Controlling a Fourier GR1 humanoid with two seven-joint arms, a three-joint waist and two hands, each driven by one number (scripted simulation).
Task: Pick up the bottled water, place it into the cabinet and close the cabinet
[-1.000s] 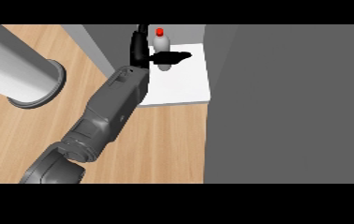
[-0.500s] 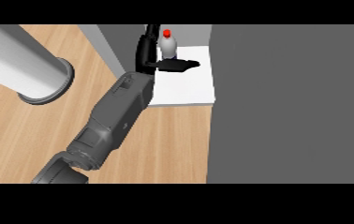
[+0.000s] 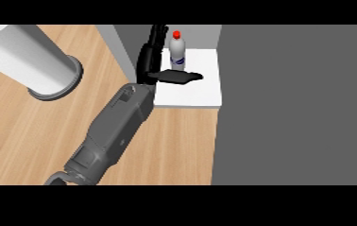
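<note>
Bottled water (image 3: pixel 177 50) upright on white shelf (image 3: pixel 202 95), beside straight, empty fingers (image 3: pixel 155 43)

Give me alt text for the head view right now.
A water bottle with a red cap stands upright on a white cabinet shelf, the robot's open hand beside it, fingers straight, thumb reaching across in front of the bottle's base. A grey forearm crosses the wooden counter; a white cylinder stands far left.

bottled water (image 3: pixel 177 50) — clear, red cap, blue label | upright | on cabinet (image 3: pixel 199 95) white shelf
</note>
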